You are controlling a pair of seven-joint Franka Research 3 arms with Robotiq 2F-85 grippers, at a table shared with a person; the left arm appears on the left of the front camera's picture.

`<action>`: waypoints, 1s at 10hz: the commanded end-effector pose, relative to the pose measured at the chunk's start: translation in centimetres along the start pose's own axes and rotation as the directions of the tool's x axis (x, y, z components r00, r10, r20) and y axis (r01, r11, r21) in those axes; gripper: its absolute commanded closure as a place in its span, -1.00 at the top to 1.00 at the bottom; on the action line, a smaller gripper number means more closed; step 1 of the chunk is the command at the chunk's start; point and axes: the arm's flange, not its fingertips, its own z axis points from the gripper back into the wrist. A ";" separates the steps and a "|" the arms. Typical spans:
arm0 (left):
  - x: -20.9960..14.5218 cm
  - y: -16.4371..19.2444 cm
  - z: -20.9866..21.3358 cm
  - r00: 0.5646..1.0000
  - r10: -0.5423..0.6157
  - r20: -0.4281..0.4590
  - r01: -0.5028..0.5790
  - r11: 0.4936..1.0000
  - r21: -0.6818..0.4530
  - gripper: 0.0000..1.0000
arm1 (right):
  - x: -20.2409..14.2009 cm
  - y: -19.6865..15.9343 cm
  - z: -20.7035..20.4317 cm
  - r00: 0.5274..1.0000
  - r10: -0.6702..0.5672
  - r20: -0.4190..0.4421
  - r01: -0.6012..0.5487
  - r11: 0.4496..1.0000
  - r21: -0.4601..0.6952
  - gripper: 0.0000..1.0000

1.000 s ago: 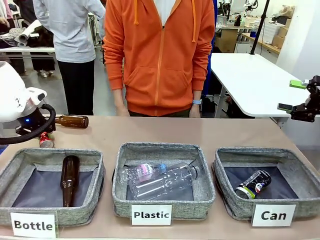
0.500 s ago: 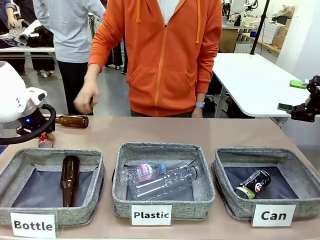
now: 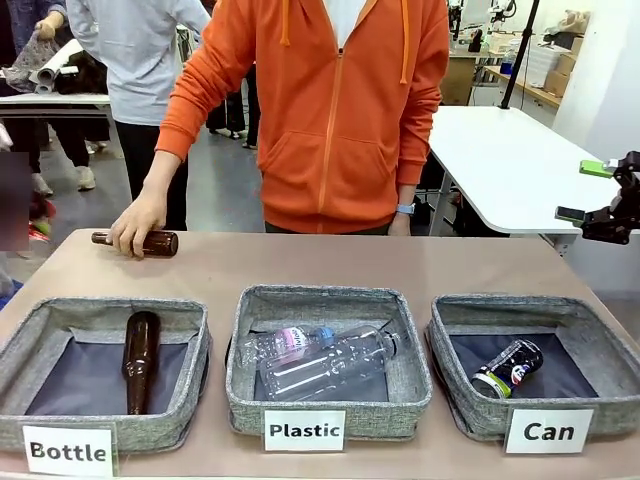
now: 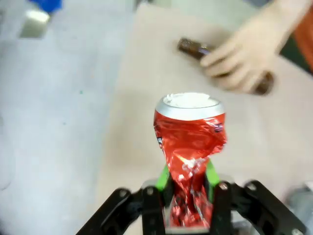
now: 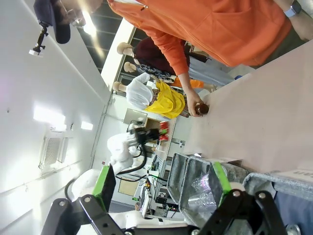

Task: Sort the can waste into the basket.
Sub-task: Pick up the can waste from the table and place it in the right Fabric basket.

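My left gripper is shut on the crushed red can, which it holds upright above the tan table's left edge. The black can lies inside the grey basket labelled "Can" at the front right. My right gripper hangs open and empty at the far right, above and behind that basket. In its own wrist view the right gripper has nothing between its green pads, and the red can shows far off on the other arm.
A person in an orange hoodie stands at the far side, one hand on a brown bottle lying on the table. The "Bottle" basket holds a brown bottle. The "Plastic" basket holds clear bottles.
My left arm has lifted the red can off the table and swung to the front view's left edge. The person's hand has come down onto the brown bottle. The right arm has not moved.
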 end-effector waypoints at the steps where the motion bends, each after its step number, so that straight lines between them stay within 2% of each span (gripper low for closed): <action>1: -3.2 6.7 9.8 0.991 -0.135 0.004 0.133 0.978 -0.157 -1.00 | -0.2 0.2 0.1 1.000 0.004 -0.013 -0.004 1.000 0.003 1.00; 2: -3.9 9.8 13.0 0.991 -0.122 0.055 0.132 0.961 -0.244 -1.00 | -0.2 0.2 0.1 1.000 0.004 -0.013 -0.004 1.000 0.003 1.00; 3: -4.7 12.9 15.5 0.975 -0.215 0.055 0.221 0.915 -0.337 -1.00 | -0.2 0.2 0.1 1.000 0.004 -0.013 -0.004 1.000 0.003 1.00; 4: -5.8 15.3 16.9 0.948 -0.313 0.063 0.308 0.845 -0.437 -1.00 | -0.2 0.2 0.1 1.000 0.004 -0.013 -0.004 1.000 0.003 1.00; 5: -7.1 16.6 17.0 0.903 -0.419 0.096 0.412 0.779 -0.473 -1.00 | -0.2 0.2 0.1 1.000 0.004 -0.013 -0.004 1.000 0.003 1.00; 6: -7.8 17.2 16.3 0.882 -0.459 0.109 0.453 0.761 -0.465 -1.00 | -0.2 0.2 0.1 1.000 0.004 -0.013 -0.004 1.000 0.003 1.00; 7: -8.8 15.8 18.5 0.945 -0.303 0.125 0.327 0.845 -0.423 -1.00 | -0.2 0.2 0.1 1.000 0.004 -0.013 -0.004 1.000 0.003 1.00; 9: -8.8 15.8 18.5 0.945 -0.303 0.125 0.327 0.845 -0.423 -1.00 | -0.2 0.2 0.1 1.000 0.004 -0.013 -0.004 1.000 0.003 1.00; 10: -9.2 16.9 17.9 0.926 -0.359 0.117 0.372 0.811 -0.452 -0.45 | -0.2 0.2 0.1 1.000 0.004 -0.013 -0.004 1.000 0.003 1.00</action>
